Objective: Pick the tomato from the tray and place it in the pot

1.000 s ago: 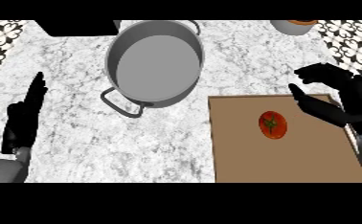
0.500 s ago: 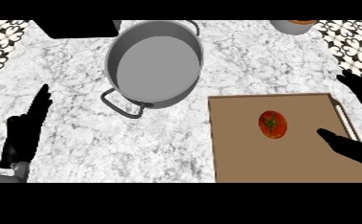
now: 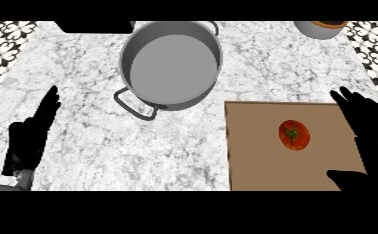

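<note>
Head view: tomato (image 3: 294, 134) left of right hand (image 3: 359, 123).

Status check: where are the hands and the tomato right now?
Right robot hand open beside tomato, not touching. Left robot hand open, resting at left. Tomato on tray; pot unobstructed.

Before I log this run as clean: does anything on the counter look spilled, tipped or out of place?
Nothing stands out. The pot sits upright and empty on the counter, the tomato lies whole on the tray, and there are no spills. The right robot hand is open beside the tray; the left robot hand rests open at the left edge.
</note>
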